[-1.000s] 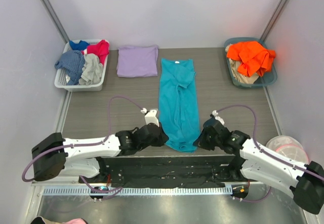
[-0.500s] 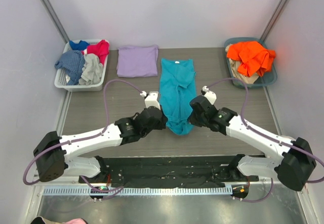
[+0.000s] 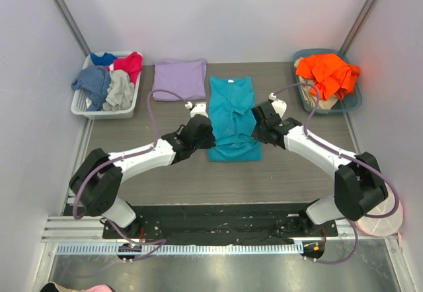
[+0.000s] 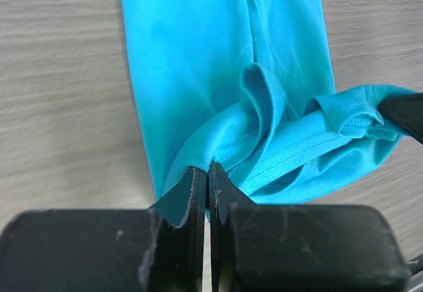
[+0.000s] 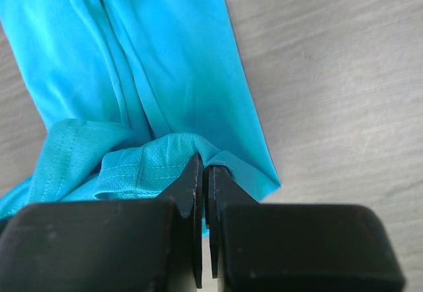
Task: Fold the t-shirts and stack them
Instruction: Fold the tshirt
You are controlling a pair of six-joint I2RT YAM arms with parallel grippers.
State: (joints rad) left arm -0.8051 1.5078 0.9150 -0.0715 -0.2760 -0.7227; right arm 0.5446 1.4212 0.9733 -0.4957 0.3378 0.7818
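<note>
Top external view, biggest first: grey wood-grain table (image 3: 119, 133), with the teal t-shirt (image 3: 231, 97) laid lengthwise about mid-table, collar and white label toward the far edge, near hem doubled back over the body. Next down, lavender t-shirt (image 3: 179, 79), folded into a neat rectangle, just beside the teal one's collar end on its left, close to the far edge. Then a white basket (image 3: 106, 114) with red, blue and grey garments (image 3: 106, 80) at the far left corner, and a teal bin (image 3: 330, 110) holding an orange garment (image 3: 327, 73) at the far right corner. Smallest bits: left gripper (image 4: 207, 173), seen from the left wrist, jaws pinched tight on the left corner of that doubled-back hem. Right gripper (image 5: 203, 166), same deal from the right wrist, clamped on the right hem corner, stitching visible right at the fingertips. Both over the shirt's middle, one on either side.
</note>
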